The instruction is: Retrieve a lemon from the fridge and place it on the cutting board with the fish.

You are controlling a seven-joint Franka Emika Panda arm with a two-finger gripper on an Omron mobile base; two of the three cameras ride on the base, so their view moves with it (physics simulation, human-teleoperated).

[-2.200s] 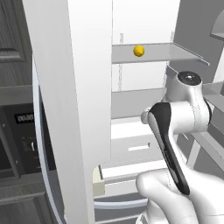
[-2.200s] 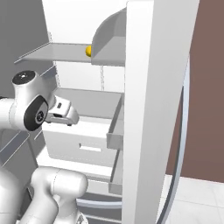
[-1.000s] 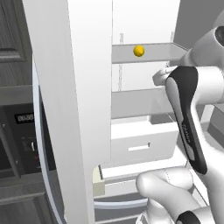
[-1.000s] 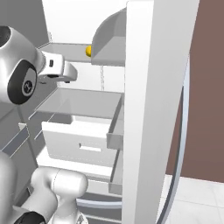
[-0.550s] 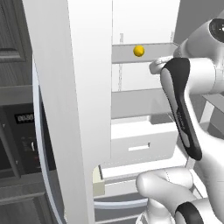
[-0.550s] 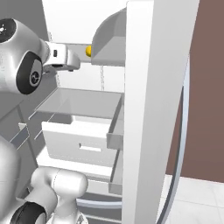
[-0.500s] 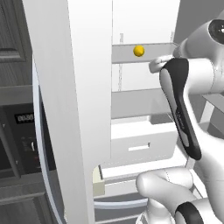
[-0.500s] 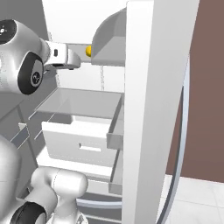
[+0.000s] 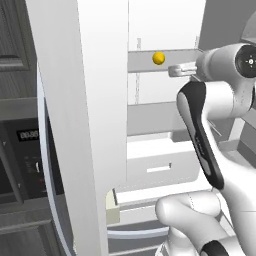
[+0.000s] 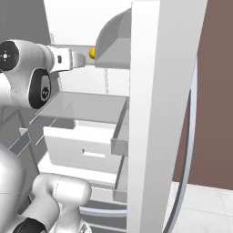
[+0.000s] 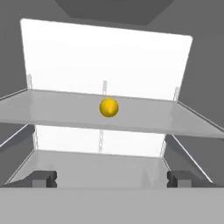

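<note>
The white arm is rising and swinging its tool (image 9: 176,70) up from beside the white pull-out drawer (image 9: 159,162) to the level of the upper shelf inside the tall grey French-door fridge (image 9: 80,125). A couple of seconds back the hand was hanging low in front of the drawers; over the last second it has been levelling out and easing forward, and now it is pointing straight into the white interior.

The small round yellow-orange lemon (image 11: 109,107) is sitting on the translucent grey upper shelf (image 11: 52,109), directly ahead of the tool and a little above the line of its two dark fingertips (image 11: 43,178), near but not yet between them. From the left base camera the lemon (image 9: 158,58) is lying just beyond the tool's tip, apart from it; from the right base camera it (image 10: 92,53) is peeking out just past the tool, beside the grey door bin (image 10: 113,45).

The tool's jaws are standing fully apart and holding nothing.

This suggests the approach phase is nearly over: the aim looks good, and what probably remains is a short straight advance along the shelf until the fruit is sitting between the fingers, then closing. The fruit being round, a nudge could send it rolling toward the back wall. The reddish-brown board comes later.
</note>
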